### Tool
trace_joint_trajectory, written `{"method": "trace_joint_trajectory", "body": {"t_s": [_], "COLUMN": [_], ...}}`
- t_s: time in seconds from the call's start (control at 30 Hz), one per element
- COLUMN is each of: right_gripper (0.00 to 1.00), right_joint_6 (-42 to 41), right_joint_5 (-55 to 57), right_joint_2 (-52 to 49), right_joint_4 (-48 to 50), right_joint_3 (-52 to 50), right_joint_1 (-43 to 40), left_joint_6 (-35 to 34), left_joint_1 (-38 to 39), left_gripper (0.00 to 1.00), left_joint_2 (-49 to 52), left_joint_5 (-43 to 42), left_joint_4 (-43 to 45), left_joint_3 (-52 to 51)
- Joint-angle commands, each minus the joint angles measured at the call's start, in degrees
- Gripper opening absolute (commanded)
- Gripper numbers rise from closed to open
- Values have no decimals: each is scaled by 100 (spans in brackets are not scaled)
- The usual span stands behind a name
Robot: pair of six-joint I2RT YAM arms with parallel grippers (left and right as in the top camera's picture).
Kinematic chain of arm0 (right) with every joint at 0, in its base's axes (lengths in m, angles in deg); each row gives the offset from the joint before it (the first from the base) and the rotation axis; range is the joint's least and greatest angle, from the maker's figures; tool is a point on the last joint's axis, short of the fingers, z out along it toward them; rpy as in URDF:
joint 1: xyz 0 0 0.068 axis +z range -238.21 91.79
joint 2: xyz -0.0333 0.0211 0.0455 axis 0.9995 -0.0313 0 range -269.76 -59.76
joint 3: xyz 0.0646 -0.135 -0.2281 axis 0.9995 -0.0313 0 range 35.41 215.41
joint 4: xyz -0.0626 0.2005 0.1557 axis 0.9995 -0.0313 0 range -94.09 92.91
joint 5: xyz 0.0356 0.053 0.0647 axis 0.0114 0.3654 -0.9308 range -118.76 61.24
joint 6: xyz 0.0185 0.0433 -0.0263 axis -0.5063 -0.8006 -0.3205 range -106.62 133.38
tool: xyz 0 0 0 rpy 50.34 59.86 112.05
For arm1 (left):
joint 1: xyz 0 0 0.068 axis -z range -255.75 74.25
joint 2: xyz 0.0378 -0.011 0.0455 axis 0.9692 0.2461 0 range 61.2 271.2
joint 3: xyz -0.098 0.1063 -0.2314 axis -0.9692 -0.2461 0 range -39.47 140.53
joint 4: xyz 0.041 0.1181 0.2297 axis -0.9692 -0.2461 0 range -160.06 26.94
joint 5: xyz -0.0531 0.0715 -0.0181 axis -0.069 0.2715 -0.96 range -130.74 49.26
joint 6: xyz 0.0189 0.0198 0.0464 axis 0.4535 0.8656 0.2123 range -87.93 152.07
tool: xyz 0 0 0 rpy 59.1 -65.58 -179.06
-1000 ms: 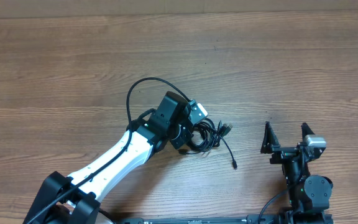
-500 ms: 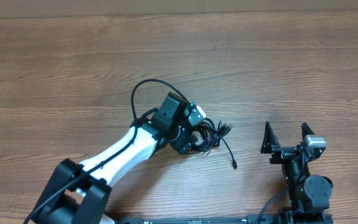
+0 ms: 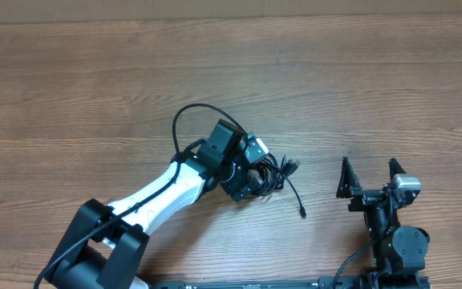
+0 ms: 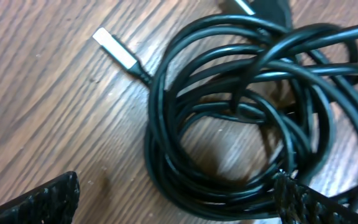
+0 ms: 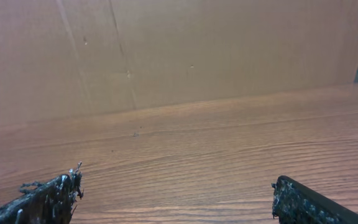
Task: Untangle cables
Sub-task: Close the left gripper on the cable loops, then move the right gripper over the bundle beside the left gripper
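Note:
The cables [image 3: 274,178] lie as a knotted bundle of thin black cords at the table's middle. One loose end runs down-right to a small plug tip [image 3: 303,213]. In the left wrist view the coil [image 4: 241,112] fills the frame, with a silvery plug [image 4: 114,48] lying flat on the wood at upper left. My left gripper [image 4: 176,202] hangs open right over the bundle; its fingertips [image 4: 39,202] straddle the coil's lower edge and hold nothing. My right gripper [image 3: 367,168] stands open and empty to the right, well apart from the cables.
The left arm's own thick black cable [image 3: 189,120] loops above its wrist. The wooden table [image 5: 216,137] stretches ahead of the right gripper [image 5: 179,202] to a brown cardboard wall [image 5: 179,50].
My left gripper's jaws have opened wide above the bundle, and the left arm's lower part has swung a little to the right. The bundle and the right arm have not moved.

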Motion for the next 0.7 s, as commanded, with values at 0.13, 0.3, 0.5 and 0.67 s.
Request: {"method": "trace_joint_trajectory", "body": {"t_s": [0.13,0.3,0.5,0.67], "right_gripper": [100,100,100,100], "right_joint_6": [-24,-219,-1504,-1698], "right_joint_5": [72,-315,-1113,-2129], "right_joint_2": [63,63,63,63], "right_joint_4": [42,52,103,131], "right_joint_3": [-59,-59,-57,-22], "right_joint_1": [31,31,33,31], "left_joint_6": [17,17,-63,-90], "left_joint_1": [-22,-22,-22,-22], "left_gripper": [100,99,100,100], "left_joint_2": [55,55,55,55], "left_joint_5": [-286,-304,-299,-304], "left_joint_4": [-39,-170,-363,-501], "left_joint_3": [85,85,85,85]}}
